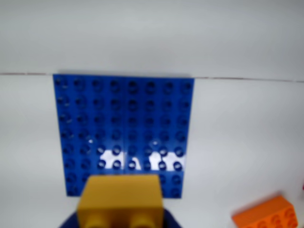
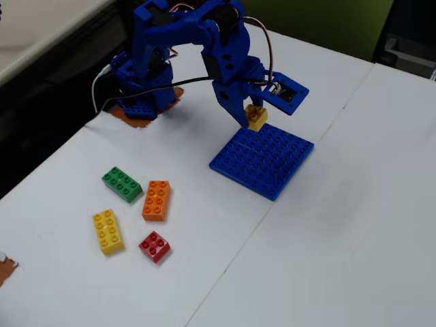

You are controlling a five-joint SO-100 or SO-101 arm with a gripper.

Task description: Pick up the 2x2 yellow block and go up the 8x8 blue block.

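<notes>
Pincer (image 2: 255,117) closed on the 2x2 yellow block (image 2: 257,118), carried clear of the table. Pick-up looks done. Just below and ahead of it lies the 8x8 blue block (image 2: 263,159); in the wrist view the brick (image 1: 119,199) hangs over the plate's (image 1: 123,118) near edge. Left to do, by my reading: move further over the studs, lower, seat, release. Spare bricks, orange (image 2: 156,200), green (image 2: 122,184), red (image 2: 154,246), long yellow (image 2: 107,231), sit well apart from the pincer, untouched.

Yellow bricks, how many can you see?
2: the 2x2 yellow block held in the end effector above the 8x8 blue block; a longer yellow brick beside the red brick.
</notes>
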